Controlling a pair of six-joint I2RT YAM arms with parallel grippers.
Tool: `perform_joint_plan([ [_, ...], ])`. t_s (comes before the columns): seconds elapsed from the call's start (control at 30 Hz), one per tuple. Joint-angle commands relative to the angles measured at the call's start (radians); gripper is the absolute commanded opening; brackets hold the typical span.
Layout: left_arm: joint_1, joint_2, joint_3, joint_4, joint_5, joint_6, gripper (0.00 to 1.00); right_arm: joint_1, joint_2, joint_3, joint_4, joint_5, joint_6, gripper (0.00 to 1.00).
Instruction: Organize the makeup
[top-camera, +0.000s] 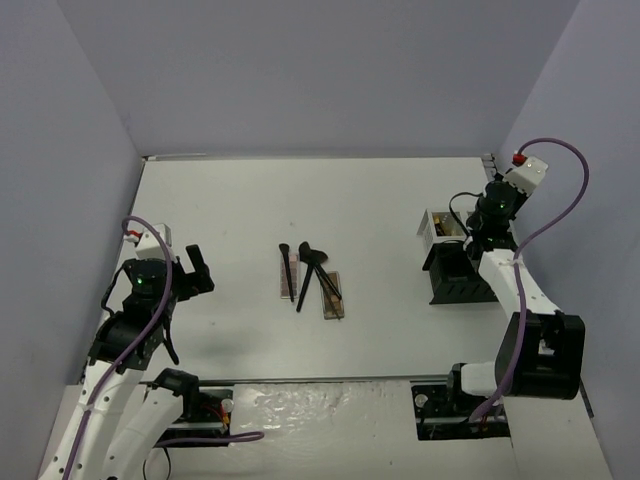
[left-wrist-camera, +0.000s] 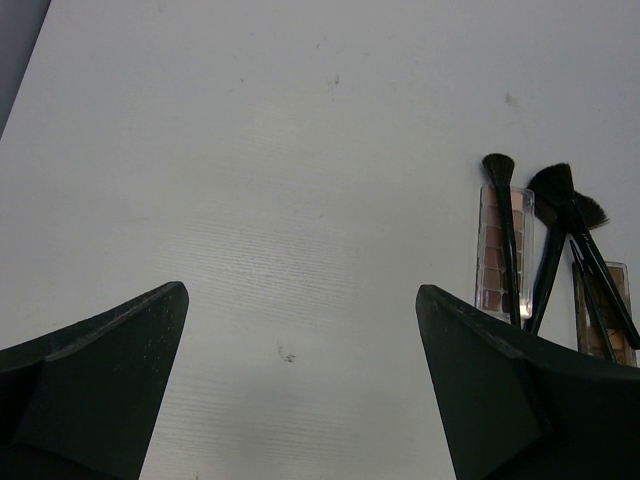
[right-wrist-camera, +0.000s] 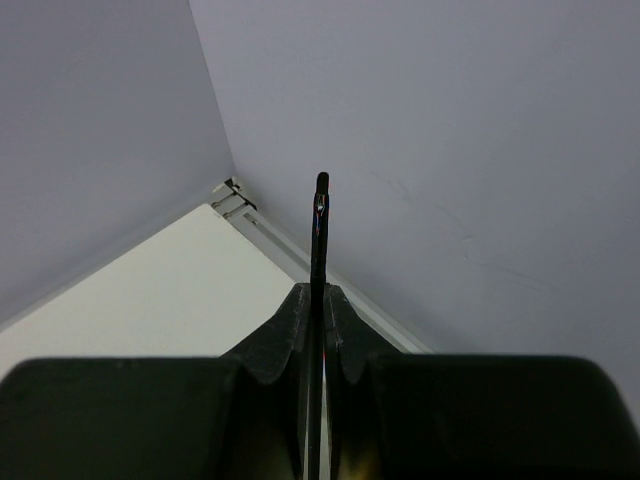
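Note:
Two narrow brown and pink eyeshadow palettes lie mid-table with four slim black brushes on and between them. The left wrist view shows them at the right: the left palette, the brushes. My left gripper is open and empty, to the left of them. My right gripper is shut on a slim black brush whose handle sticks up between the fingers. It hovers over the organizer rack at the right. No sponges are in view.
The black-and-white organizer rack stands at the right side of the table, partly under the right arm. Grey walls close the table at the back and sides. The table's near edge runs by the arm bases.

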Motion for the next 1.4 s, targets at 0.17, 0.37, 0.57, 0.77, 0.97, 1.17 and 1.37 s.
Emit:
perform_joint_plan([
  [0.17, 0.007, 0.005, 0.023, 0.036, -0.001, -0.007, 0.97, -0.009, 0.128, 0.001, 0.333, 0.041, -0.103, 0.00],
  [0.37, 0.007, 0.016, 0.026, 0.033, -0.001, -0.005, 0.97, -0.008, 0.210, -0.022, 0.430, 0.052, -0.159, 0.00],
  [0.57, 0.008, 0.023, 0.029, 0.033, -0.005, -0.005, 0.97, -0.008, 0.267, -0.042, 0.489, 0.062, -0.177, 0.04],
  [0.77, 0.008, 0.024, 0.029, 0.033, -0.003, -0.005, 0.97, 0.006, 0.258, -0.072, 0.501, 0.061, -0.142, 0.27],
  [0.97, 0.008, 0.013, 0.029, 0.033, -0.001, -0.005, 0.97, 0.089, 0.133, -0.077, 0.410, 0.069, -0.139, 0.57],
  [1.17, 0.008, 0.002, 0.026, 0.035, 0.001, -0.006, 0.97, 0.220, -0.040, 0.055, -0.023, -0.024, 0.036, 0.56],
  [1.37, 0.008, -0.001, 0.026, 0.037, 0.006, -0.007, 0.97, 0.466, 0.004, 0.217, -0.482, -0.155, 0.156, 0.56],
])
